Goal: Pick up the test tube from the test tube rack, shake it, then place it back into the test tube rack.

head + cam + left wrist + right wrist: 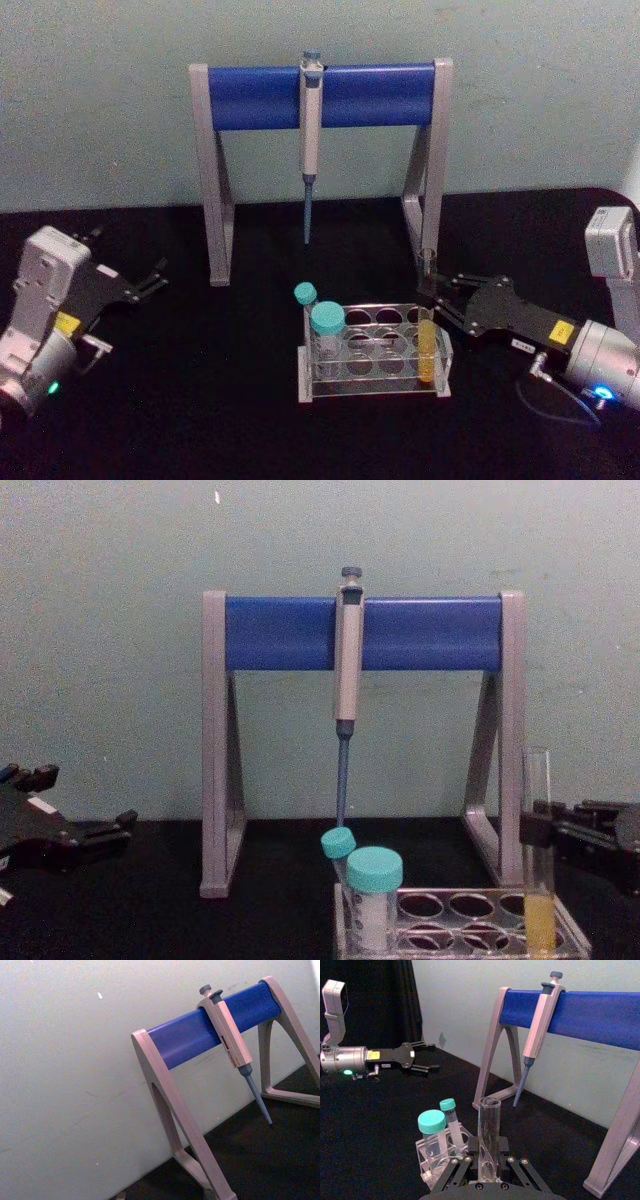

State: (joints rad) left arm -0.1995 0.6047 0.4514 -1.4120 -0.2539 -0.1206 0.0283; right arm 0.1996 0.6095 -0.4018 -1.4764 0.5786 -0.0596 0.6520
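Note:
The test tube (428, 345) stands upright in the right end of the clear test tube rack (372, 392), with yellow-orange liquid in its lower part. My right gripper (433, 291) reaches in from the right and is shut on the tube's upper glass. In the right wrist view the tube (489, 1125) rises between the two black pads, which touch its sides. From the chest, the tube (537, 880) sits in the rack (460, 925) with the right gripper (537, 827) at mid-height. My left gripper (155, 278) rests open at the far left, well away from the rack.
Two teal-capped tubes (327, 322) stand in the rack's left end. Behind the rack is a grey-and-blue pipette stand (250, 97) with a pipette (310, 130) hanging from its bar, tip pointing down. A pale wall closes off the back of the black table.

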